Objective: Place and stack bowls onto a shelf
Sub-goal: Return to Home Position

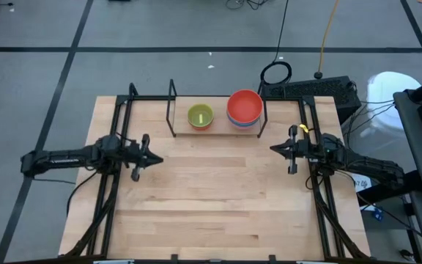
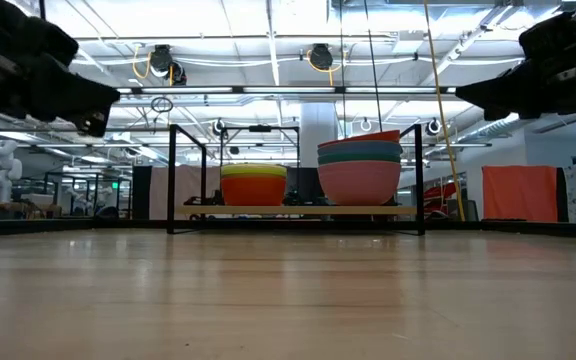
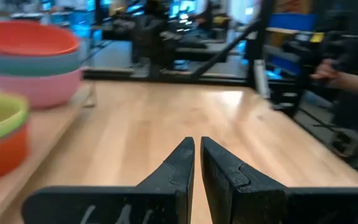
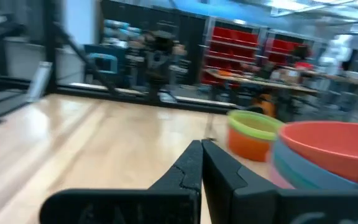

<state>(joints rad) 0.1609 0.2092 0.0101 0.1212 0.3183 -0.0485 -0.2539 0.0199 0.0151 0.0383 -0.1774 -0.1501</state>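
Wooden surface (image 1: 218, 213) carries the black-rod shelf (image 2: 298, 211) at its far edge, near the middle. Left gripper (image 1: 159, 158) hangs over the surface's left side and right gripper (image 1: 272, 149) over its right side, both well apart from the shelf, jaws pressed together and empty. On the shelf board, the right stack shows pink bowl (image 2: 359, 182) lowest, teal bowl (image 2: 359, 152) above, red bowl (image 1: 245, 104) on top; just beside it, yellow bowl (image 1: 201, 115) sits in orange bowl (image 2: 253, 190).
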